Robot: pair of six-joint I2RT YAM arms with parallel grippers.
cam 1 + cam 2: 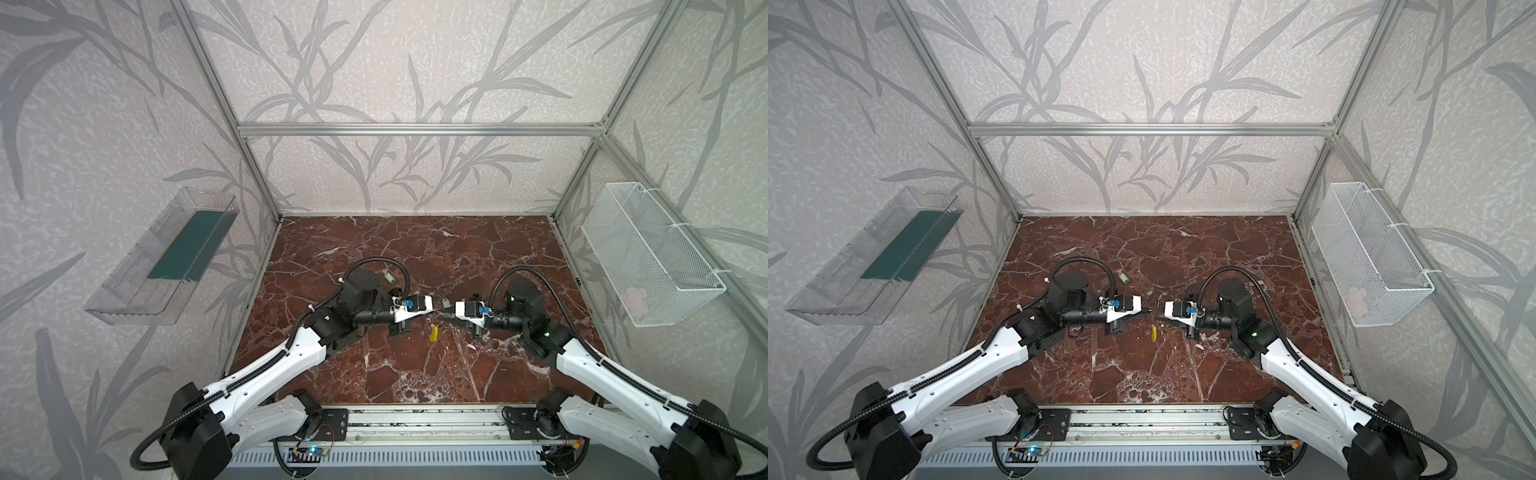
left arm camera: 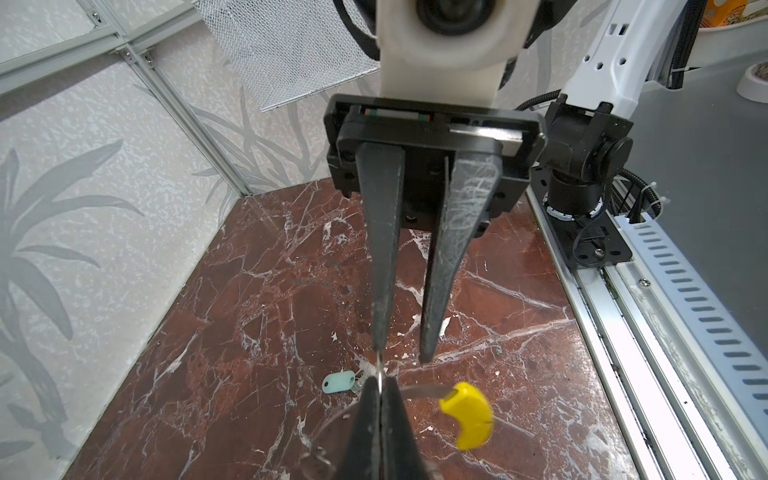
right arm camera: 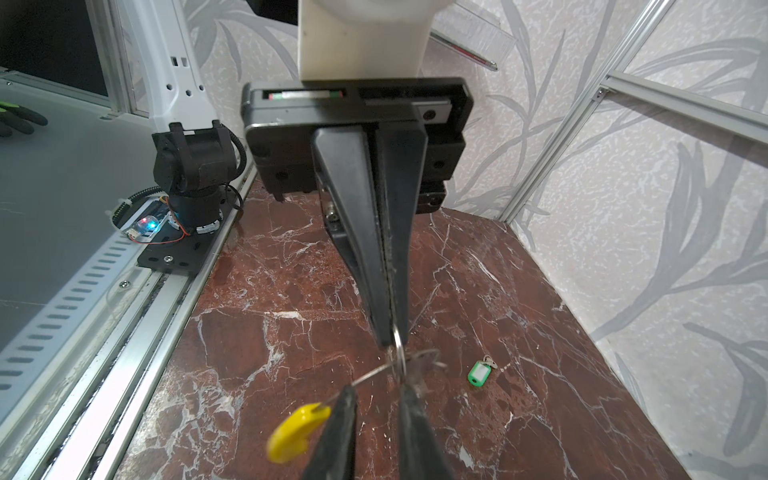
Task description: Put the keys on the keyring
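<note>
The left gripper pinches the keyring, jaws tight. The right gripper has jaws a little apart. One key lies on the table, at ten o'clock from them.

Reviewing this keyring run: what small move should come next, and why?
Probably close the right gripper on the wire of the large thin grey metal keyring with the yellow sleeve: its jaws stand apart, seemingly astride that wire, and only the left gripper is shut on it. That might free the left arm to fetch the green-headed key lying on its side of the red marble tabletop.
</note>
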